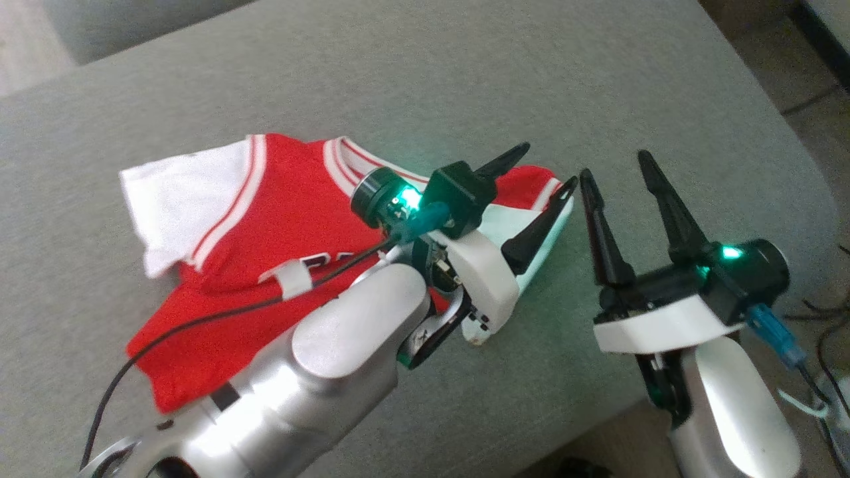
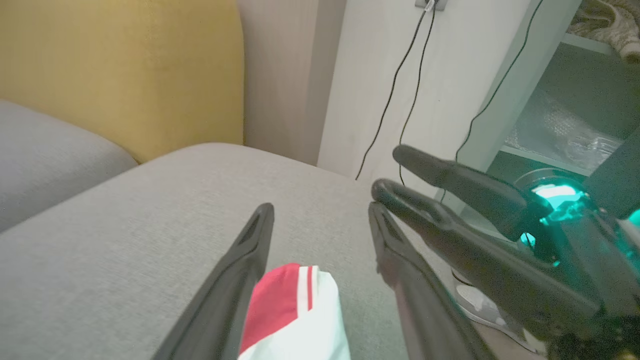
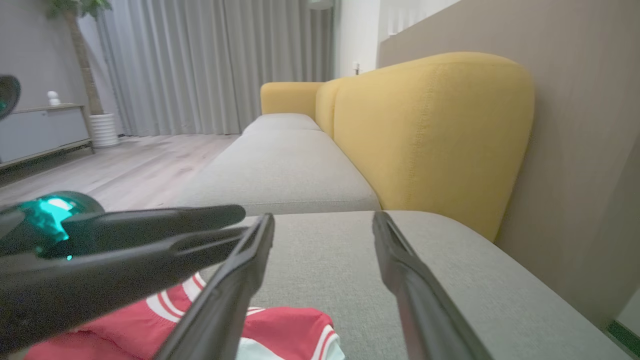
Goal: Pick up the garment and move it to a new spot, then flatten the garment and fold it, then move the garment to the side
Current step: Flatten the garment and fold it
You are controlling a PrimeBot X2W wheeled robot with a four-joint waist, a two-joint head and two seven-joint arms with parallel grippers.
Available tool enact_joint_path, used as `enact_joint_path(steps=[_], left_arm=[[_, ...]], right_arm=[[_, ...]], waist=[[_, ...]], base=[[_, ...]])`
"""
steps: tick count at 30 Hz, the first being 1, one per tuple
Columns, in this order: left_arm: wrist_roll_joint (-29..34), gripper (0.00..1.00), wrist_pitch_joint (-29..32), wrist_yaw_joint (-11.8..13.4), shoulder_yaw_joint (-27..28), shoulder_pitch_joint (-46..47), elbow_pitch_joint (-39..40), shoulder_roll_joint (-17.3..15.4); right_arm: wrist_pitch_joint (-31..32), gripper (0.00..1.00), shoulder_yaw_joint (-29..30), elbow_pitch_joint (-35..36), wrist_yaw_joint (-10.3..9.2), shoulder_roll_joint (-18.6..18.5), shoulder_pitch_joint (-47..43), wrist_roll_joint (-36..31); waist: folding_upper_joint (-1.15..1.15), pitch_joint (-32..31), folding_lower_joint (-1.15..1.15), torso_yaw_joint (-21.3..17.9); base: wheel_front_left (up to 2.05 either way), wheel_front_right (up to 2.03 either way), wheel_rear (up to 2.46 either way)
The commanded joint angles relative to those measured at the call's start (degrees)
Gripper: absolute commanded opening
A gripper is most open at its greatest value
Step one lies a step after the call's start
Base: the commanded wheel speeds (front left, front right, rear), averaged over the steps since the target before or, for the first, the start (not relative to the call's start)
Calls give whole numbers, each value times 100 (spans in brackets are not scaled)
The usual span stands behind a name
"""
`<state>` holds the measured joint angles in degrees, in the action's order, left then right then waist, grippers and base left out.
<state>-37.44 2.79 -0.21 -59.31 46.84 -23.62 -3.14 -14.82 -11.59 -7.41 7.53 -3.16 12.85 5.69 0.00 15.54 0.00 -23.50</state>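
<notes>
The garment [image 1: 265,219], a red jersey with white sleeves and striped trim, lies spread on the grey sofa cushion [image 1: 465,79]. My left gripper [image 1: 550,169] hovers over its right sleeve with its fingers open and nothing clamped. In the left wrist view that sleeve end [image 2: 295,315] lies loose on the cushion between the spread fingers of the left gripper [image 2: 320,210]. My right gripper [image 1: 614,166] stands open just right of the garment, above bare cushion. In the right wrist view the right gripper [image 3: 324,217] is open over the cushion, with the garment [image 3: 280,325] at lower left.
A yellow backrest [image 3: 425,135] rises behind the cushion, and a second grey seat [image 3: 280,170] continues beyond it. The cushion's edge drops to the floor [image 1: 817,119] on the right. Cables [image 2: 400,90] hang on the wall beside a shelf unit [image 2: 575,100].
</notes>
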Motion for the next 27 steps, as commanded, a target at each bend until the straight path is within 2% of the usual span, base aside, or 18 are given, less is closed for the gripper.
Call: enact_joint_path(steps=[1, 9, 14, 15, 21, 27], left_arm=[[118, 100, -223, 199, 255, 79, 364, -172], [74, 100, -671, 965, 693, -952, 931, -1155], [-33, 100, -947, 1455, 965, -1804, 1001, -1771], [-33, 100, -947, 1455, 965, -1804, 1001, -1771], [-555, 100, -1306, 1844, 1461, -2807, 934, -2117], [-969, 100, -1422, 1934, 1804, -3316, 756, -2273]], right_arm=[[-18, 100, 32, 189, -4, 27, -137, -134], [-18, 100, 377, 179, -4, -23, -511, -437], [-18, 100, 449, 152, -4, -116, -701, -500], [-18, 100, 449, 152, -4, -116, -701, -500], [-18, 100, 478, 84, -4, -178, -870, -529], [-18, 100, 446, 43, -4, -215, -902, -531]], waist=[[0, -232, 0, 307], [0, -661, 0, 793], [0, -862, 0, 984], [0, -862, 0, 984], [0, -960, 0, 1146], [0, -947, 0, 1224]], base=[[0, 0, 0], [0, 0, 0], [0, 0, 0], [0, 0, 0], [0, 0, 0], [0, 0, 0]])
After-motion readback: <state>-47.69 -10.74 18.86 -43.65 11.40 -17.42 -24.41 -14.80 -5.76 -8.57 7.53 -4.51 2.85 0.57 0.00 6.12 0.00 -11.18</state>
